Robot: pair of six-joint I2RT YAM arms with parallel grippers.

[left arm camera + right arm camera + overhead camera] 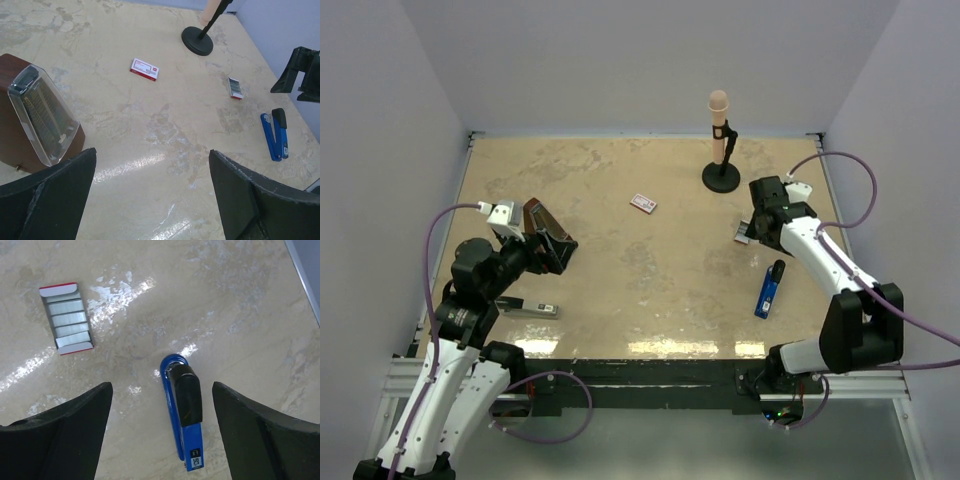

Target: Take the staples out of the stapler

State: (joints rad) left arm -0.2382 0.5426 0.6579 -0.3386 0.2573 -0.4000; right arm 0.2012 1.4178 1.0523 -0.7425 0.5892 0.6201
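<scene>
Progress seemingly nil: hovered with right gripper (161, 390) wide, empty, shut stapler (183, 410) untouched at six o'clock; held left gripper (152, 152) wide, empty.

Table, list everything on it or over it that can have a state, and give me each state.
stapler: shut, lying on the table, not held
staple tray: uncovered, full
red-and-white box: closed, lying flat
metronome: standing, clear cover on
microphone stand: upright
left gripper: open, empty
right gripper: open, empty, over the stapler
</scene>
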